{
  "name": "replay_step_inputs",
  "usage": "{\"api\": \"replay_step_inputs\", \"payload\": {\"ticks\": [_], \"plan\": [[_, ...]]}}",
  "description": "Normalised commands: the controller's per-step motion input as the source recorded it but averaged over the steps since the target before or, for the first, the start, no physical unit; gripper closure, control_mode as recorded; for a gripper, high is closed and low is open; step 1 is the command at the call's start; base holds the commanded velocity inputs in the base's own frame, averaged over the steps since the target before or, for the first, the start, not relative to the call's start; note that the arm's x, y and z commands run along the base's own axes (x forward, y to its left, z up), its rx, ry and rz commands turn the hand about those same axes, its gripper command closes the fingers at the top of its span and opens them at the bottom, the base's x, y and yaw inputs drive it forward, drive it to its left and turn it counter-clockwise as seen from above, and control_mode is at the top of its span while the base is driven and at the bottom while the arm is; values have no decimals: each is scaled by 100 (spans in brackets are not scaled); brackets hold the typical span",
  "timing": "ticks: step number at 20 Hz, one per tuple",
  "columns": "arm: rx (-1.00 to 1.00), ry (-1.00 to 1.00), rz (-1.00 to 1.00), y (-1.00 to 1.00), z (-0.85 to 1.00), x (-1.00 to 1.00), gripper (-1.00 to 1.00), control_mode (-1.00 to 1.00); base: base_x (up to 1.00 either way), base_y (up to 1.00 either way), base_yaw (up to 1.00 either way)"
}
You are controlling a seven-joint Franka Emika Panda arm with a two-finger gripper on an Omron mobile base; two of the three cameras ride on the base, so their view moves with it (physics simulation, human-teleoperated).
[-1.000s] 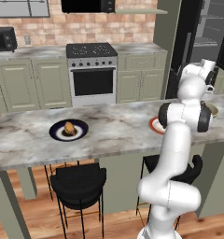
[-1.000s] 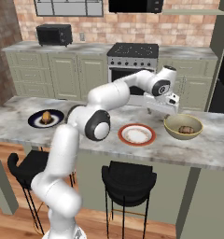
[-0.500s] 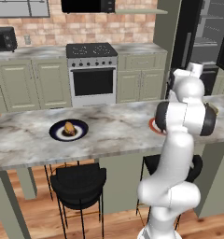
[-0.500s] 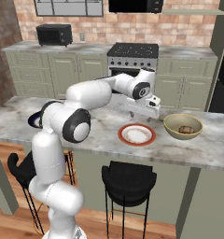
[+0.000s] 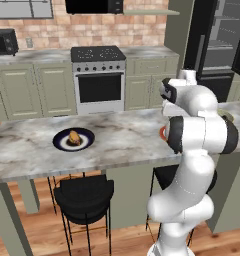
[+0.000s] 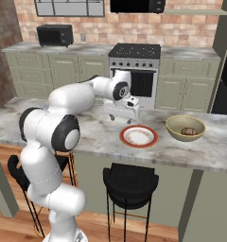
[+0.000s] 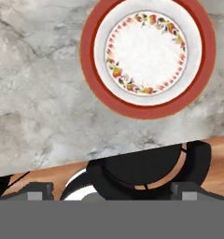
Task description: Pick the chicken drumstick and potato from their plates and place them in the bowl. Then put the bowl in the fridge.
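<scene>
The end effector [image 6: 121, 116] hangs above the marble counter [image 6: 87, 134], just left of the orange-red-rimmed plate [image 6: 138, 136], with its jaws spread wide and nothing between them. That plate [image 7: 148, 57] has a white centre ringed with a floral band and carries no food. The tan bowl [image 6: 185, 128] stands on the counter to the right of this plate, apart from it, and holds a brown item [image 6: 187, 131] too small to identify with certainty. The navy-rimmed plate [image 5: 73, 139] sits well apart toward the left end of the counter, with a golden-brown food item [image 5: 74, 137] on its dark centre. The black fridge [image 5: 219, 45] stands open at the far right, its grey shelves exposed. A black stool [image 6: 130, 179] stands below the counter edge, under the orange-red-rimmed plate.
</scene>
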Motion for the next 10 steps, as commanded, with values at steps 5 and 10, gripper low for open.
{"api": "replay_step_inputs", "payload": {"ticks": [5,10], "plan": [[-1,15,16,91,4,-4,-100,-100,0,0,0],[0,16,23,82,10,-1,-100,-100,0,0,0]]}}
